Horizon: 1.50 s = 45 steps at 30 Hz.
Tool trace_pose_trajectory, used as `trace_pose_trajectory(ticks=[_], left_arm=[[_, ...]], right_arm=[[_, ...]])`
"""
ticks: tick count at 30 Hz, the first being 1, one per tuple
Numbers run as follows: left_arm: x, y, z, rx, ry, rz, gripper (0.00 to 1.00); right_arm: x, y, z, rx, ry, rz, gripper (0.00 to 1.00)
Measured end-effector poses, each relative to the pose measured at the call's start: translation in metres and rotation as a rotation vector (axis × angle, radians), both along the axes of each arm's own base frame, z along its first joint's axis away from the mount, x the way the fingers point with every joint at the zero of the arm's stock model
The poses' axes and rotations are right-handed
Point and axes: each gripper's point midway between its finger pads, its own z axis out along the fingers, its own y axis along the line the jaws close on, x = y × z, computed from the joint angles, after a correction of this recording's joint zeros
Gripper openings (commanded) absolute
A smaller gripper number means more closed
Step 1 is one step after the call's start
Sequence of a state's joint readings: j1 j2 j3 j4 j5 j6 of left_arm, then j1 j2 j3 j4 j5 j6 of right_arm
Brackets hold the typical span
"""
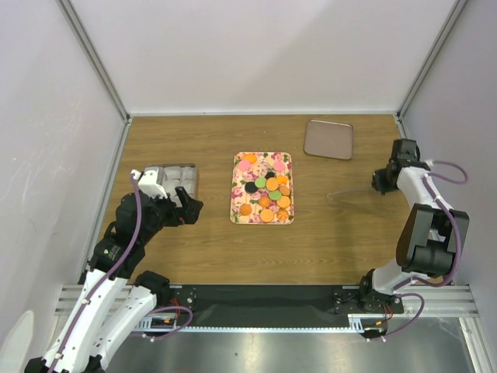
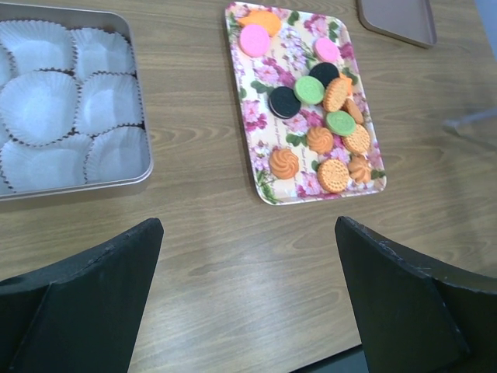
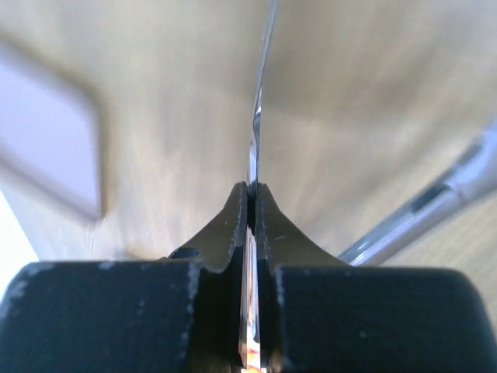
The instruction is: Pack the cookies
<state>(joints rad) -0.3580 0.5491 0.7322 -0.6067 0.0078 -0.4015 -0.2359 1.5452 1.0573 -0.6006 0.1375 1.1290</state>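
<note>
Right gripper [image 3: 252, 190] pinches a thin shiny strip [image 3: 255, 132] over the wooden counter [image 1: 194, 249], white walls [image 1: 272, 54] around. Left gripper [image 2: 248, 233] hovers spread near a tin [image 2: 78, 185] of paper cups [image 2: 46, 109]. Cookies [image 2: 311, 89] lie on the flowered tray [image 2: 252, 116] mid-counter.

- Right wrist view: everything I see beyond the right gripper [image 3: 250, 188] is smeared. The pale shape [image 3: 46, 132] at 9 o'clock is unreadable.
- Thin shiny strip [image 3: 254, 132] pinched in its grip: I cannot identify it. Lower end buried in the gap, upper end cut off at 12 o'clock.
- Left wrist view: tin [image 2: 116, 180] of paper cups [image 2: 46, 105] cropped at 9 o'clock; brown lid [image 2: 396, 19] cropped at 1 o'clock.
- Top view: cookies [image 1: 272, 184] too small for me to count.
</note>
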Motion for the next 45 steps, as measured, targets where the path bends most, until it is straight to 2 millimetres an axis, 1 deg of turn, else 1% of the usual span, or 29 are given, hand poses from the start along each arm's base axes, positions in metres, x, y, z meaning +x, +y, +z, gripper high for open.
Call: trace_pose_trajectory(ticks=[2, 5, 6, 7, 8, 10, 11, 12, 14, 16, 18, 20, 21, 24, 26, 30, 36, 45], left_arm=[[-0.002, -0.005, 0.001, -0.008, -0.001, -0.030, 1.00], [-0.004, -0.015, 0.003, -0.029, 0.002, -0.087, 1.00], [-0.005, -0.021, 0.003, -0.040, 0.010, -0.116, 1.00], [-0.006, -0.027, 0.004, -0.054, 0.023, -0.146, 1.00], [-0.006, -0.034, 0.005, -0.074, 0.031, -0.178, 1.00], [-0.007, -0.048, 0.011, -0.121, 0.044, -0.242, 1.00], [-0.008, -0.055, 0.016, -0.145, 0.044, -0.275, 1.00], [-0.007, -0.062, 0.021, -0.170, 0.047, -0.303, 1.00], [-0.007, -0.074, 0.035, -0.218, 0.044, -0.359, 1.00], [-0.007, -0.085, 0.051, -0.270, 0.033, -0.412, 1.00], [-0.009, -0.094, 0.067, -0.318, 0.016, -0.457, 1.00], [-0.012, -0.101, 0.084, -0.369, -0.004, -0.500, 1.00], [-0.013, -0.105, 0.092, -0.392, -0.016, -0.520, 1.00], [-0.020, -0.112, 0.112, -0.457, -0.038, -0.575, 1.00], [-0.024, -0.115, 0.121, -0.491, -0.047, -0.605, 1.00], [-0.023, -0.116, 0.130, -0.524, -0.044, -0.620, 1.00], [-0.015, -0.108, 0.133, -0.559, -0.029, -0.588, 1.00], [-0.017, -0.116, 0.163, -0.679, -0.046, -0.660, 1.00]], right_arm=[[0.019, 0.022, 0.018, -0.020, -0.076, 0.135, 0.00], [0.044, 0.074, 0.057, -0.011, -0.229, 0.357, 0.00], [0.052, 0.101, 0.076, 0.001, -0.298, 0.459, 0.00], [0.061, 0.118, 0.098, 0.007, -0.376, 0.527, 0.00], [0.064, 0.141, 0.110, 0.017, -0.420, 0.597, 0.00], [0.070, 0.200, 0.156, 0.056, -0.576, 0.776, 0.00], [0.069, 0.224, 0.174, 0.077, -0.638, 0.846, 0.00], [0.062, 0.255, 0.195, 0.109, -0.711, 0.935, 0.00], [0.044, 0.310, 0.237, 0.176, -0.848, 1.096, 0.00], [0.024, 0.352, 0.270, 0.230, -0.958, 1.219, 0.00], [0.003, 0.385, 0.298, 0.279, -1.057, 1.318, 0.00], [-0.012, 0.405, 0.315, 0.324, -1.124, 1.374, 0.00], [-0.017, 0.412, 0.321, 0.343, -1.153, 1.393, 0.00], [-0.024, 0.425, 0.329, 0.386, -1.199, 1.415, 0.00], [-0.028, 0.432, 0.331, 0.417, -1.213, 1.423, 0.00], [-0.037, 0.442, 0.341, 0.470, -1.254, 1.430, 0.00], [-0.052, 0.452, 0.357, 0.515, -1.314, 1.444, 0.00], [-0.080, 0.466, 0.372, 0.553, -1.396, 1.473, 0.00]])
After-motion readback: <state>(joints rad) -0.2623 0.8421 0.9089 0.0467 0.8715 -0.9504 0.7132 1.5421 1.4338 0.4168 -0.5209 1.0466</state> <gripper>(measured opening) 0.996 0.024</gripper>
